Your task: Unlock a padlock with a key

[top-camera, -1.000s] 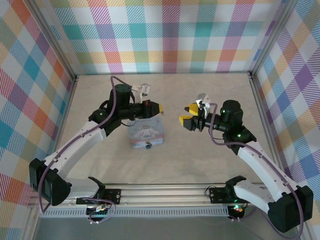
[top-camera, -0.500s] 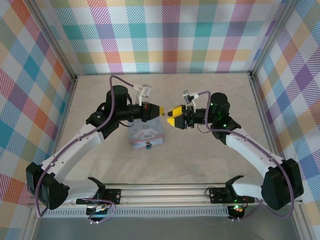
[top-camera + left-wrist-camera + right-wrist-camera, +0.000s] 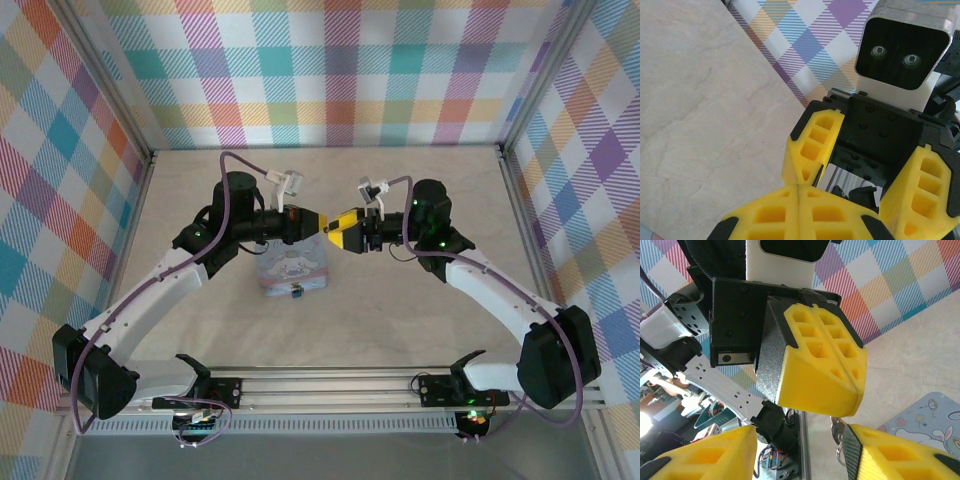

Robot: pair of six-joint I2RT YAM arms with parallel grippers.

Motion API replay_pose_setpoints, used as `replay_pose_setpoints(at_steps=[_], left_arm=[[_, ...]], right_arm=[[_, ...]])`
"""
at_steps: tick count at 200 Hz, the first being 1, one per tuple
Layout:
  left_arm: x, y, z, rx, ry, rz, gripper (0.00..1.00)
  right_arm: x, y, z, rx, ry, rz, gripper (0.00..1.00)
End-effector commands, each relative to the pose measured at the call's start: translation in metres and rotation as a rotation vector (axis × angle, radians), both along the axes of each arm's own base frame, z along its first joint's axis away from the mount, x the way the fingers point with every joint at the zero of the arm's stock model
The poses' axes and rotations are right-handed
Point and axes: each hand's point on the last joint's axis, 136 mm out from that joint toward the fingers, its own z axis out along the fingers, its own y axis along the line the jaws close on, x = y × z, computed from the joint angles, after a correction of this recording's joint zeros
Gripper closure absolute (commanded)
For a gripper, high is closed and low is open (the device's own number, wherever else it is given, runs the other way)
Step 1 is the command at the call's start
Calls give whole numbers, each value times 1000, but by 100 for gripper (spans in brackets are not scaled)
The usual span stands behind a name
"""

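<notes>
My left gripper (image 3: pixel 320 222) hovers above the table's middle, shut on the key (image 3: pixel 836 426). The small metallic key and its thin ring hang from the pressed-together yellow fingertips (image 3: pixel 840 385). My right gripper (image 3: pixel 343 229) faces it tip to tip, jaws open on either side of the left fingertips. In the right wrist view the key lies against the dark pad of one right finger (image 3: pixel 852 445), while the other finger (image 3: pixel 705 455) stands well apart. The tiny dark-blue padlock (image 3: pixel 296 292) sits at the near edge of the pale blue tin (image 3: pixel 295 265), below both grippers.
The cartoon tin's corner (image 3: pixel 935 420) lies under the grippers. Plaid walls (image 3: pixel 340 70) close in the beige table (image 3: pixel 400 310) on three sides. A metal rail (image 3: pixel 330 385) with the arm bases runs along the near edge.
The right gripper swung left from the table's right half until its fingers straddle the left gripper's tips, and its jaws narrowed. The left gripper stayed shut and hardly moved.
</notes>
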Motion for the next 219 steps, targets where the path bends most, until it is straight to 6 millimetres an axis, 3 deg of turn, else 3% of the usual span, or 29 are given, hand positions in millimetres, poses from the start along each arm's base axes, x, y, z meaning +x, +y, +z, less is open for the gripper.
replay_pose_setpoints(at_steps=[1,64,161,219], left_arm=[[-11,-5,15,-41,-57,-53,100],[-10,-5,12,-36,-52,-53,100],[-8,-5,13,-35,-53,-39,100],[-8,-4,10,-31,-48,-34,100]], right_arm=[[6,1,5,-4,-38,-39,48],[10,-3,4,-9,-56,-104,45],[-6,11,-9,-34,1,16,58],[-6,8,-11,-42,-18,-16,63]])
